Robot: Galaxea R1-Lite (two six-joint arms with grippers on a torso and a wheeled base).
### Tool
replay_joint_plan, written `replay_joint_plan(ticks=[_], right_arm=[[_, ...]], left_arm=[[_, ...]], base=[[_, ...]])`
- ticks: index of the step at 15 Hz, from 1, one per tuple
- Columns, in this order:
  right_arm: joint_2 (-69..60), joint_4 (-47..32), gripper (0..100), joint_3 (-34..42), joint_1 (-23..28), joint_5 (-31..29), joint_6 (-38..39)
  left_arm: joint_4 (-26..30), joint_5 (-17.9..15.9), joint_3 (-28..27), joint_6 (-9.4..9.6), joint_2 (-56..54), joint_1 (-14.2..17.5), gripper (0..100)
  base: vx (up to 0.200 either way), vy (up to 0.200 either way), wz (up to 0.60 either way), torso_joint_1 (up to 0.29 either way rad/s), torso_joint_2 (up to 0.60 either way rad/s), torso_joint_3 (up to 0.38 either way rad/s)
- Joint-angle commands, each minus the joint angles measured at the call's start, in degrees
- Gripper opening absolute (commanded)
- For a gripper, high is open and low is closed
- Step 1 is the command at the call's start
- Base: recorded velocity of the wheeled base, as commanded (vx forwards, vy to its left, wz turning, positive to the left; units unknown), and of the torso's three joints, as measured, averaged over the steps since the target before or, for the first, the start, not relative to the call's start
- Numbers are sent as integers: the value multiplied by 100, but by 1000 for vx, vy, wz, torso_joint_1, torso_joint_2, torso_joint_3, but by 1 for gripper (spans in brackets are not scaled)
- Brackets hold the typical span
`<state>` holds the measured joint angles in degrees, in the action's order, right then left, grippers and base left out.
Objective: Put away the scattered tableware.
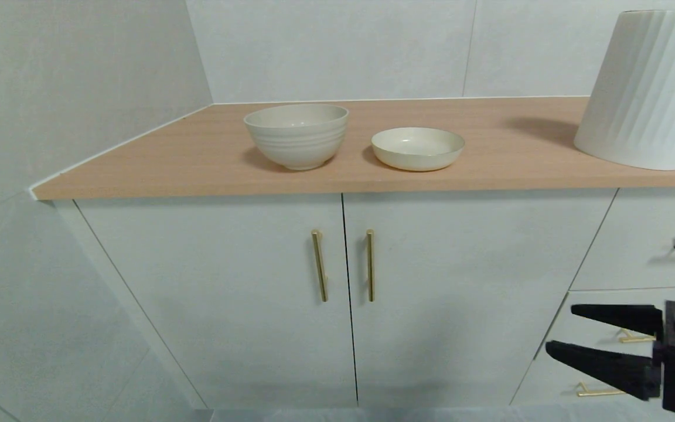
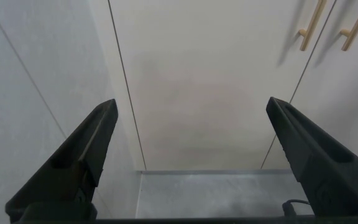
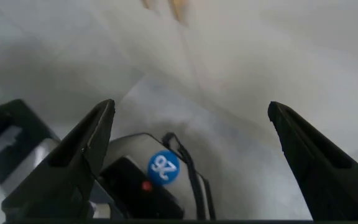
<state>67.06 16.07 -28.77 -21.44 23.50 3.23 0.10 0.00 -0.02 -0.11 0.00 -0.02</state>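
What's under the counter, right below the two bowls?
Two shut cabinet doors with gold handles. What is inside is hidden behind them.

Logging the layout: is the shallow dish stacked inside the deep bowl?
No, the shallow dish sits on the counter beside the deep bowl, apart from it.

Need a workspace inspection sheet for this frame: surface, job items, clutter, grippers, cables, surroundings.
Surface: wooden countertop, three items on it.
Job's things: ribbed bowl and shallow dish, upright, side by side, not touching.
Clutter: white fluted object at the counter's right end.
Grippers: left gripper fingers open, low, facing the cabinet; right gripper fingers open, before the drawers.
Cables: black ones in the wrist views.
Surroundings: shut cabinet doors with brass handles; tiled walls.
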Motion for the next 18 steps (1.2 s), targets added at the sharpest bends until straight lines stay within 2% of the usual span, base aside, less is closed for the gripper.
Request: replay_joint_plan(ticks=[1, 4, 8, 10, 12, 15, 18], right_arm=[[1327, 19, 100, -964, -545, -92, 2], [2021, -16, 100, -1808, -879, -206, 11], [2681, 90, 100, -2080, -1459, -443, 231], [3120, 626, 100, -2036, -1635, -478, 319], [3542, 1294, 100, -2036, -1899, -654, 828], [4052, 2190, 100, -2036, -1925, -944, 1127], [4500, 2841, 100, -2080, -1925, -953, 1364]], left_arm=[[-1, 0, 2, -7, 0, 2, 100], [-1, 0, 2, -7, 0, 2, 100], [-1, 0, 2, -7, 0, 2, 100], [-1, 0, 2, -7, 0, 2, 100], [-1, 9, 2, -7, 0, 2, 100], [-1, 0, -6, -7, 0, 2, 100], [-1, 0, 2, -7, 0, 2, 100]], base=[[0, 0, 0, 0, 0, 0], [0, 0, 0, 0, 0, 0], [0, 0, 0, 0, 0, 0], [0, 0, 0, 0, 0, 0], [0, 0, 0, 0, 0, 0], [0, 0, 0, 0, 0, 0], [0, 0, 0, 0, 0, 0]])
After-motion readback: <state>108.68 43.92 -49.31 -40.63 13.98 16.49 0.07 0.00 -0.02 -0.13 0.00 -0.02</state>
